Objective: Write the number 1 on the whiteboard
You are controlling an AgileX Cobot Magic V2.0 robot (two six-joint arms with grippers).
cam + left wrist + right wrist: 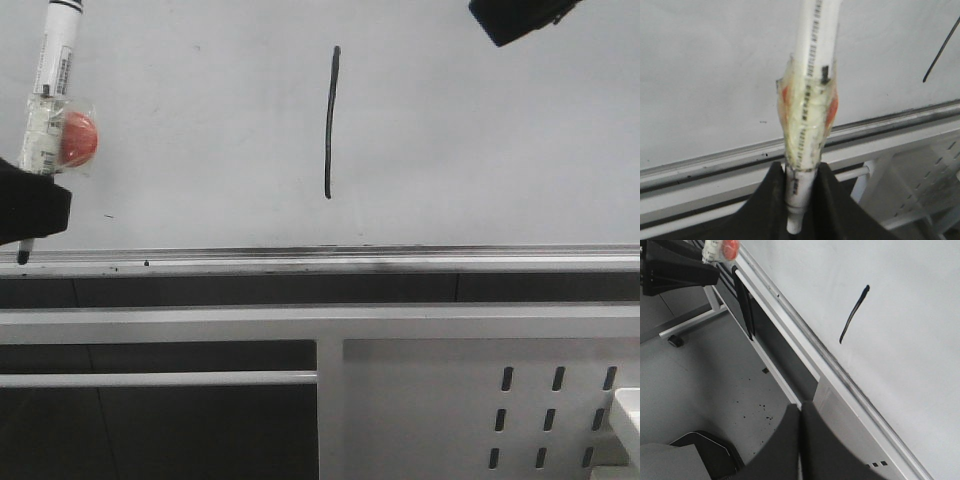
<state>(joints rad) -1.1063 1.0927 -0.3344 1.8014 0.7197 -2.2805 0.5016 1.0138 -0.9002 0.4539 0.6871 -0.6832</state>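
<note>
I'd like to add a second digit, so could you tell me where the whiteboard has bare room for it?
The whiteboard is bare from the number 1 rightward, down to the silver rail; only the right gripper crowds the top corner. Left of the stroke is also bare, until the left gripper and its marker at the left edge.

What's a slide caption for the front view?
Left tool holds marker beside finished number 1 on whiteboard.
</note>
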